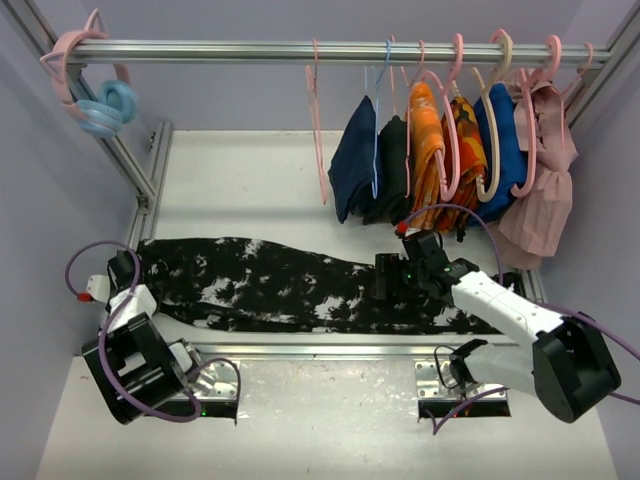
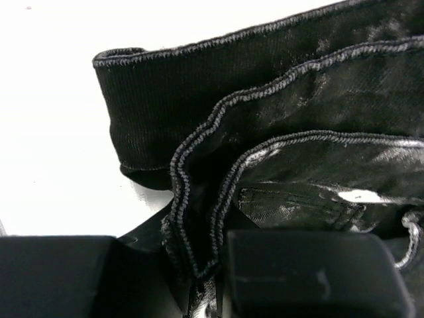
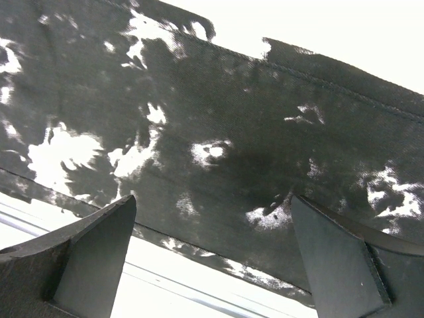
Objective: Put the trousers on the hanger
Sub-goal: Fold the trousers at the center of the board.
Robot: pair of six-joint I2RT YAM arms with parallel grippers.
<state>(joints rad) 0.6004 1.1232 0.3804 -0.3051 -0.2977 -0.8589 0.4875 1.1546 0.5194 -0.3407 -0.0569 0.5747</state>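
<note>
The trousers, black with white splatter marks, lie flat and stretched left to right across the white table. My left gripper is at their left end, shut on the stitched edge; folded hems fill the left wrist view. My right gripper is open just above the trousers' right part, its jaws wide apart over the patterned cloth. The hanger, thin and pink, hangs empty on the top rail, left of the other garments.
The rail carries a thin blue hanger, a navy garment, a black one, orange, blue and pink clothes. Pink and blue headphones hang at the rail's left end. A metal bar edges the table front.
</note>
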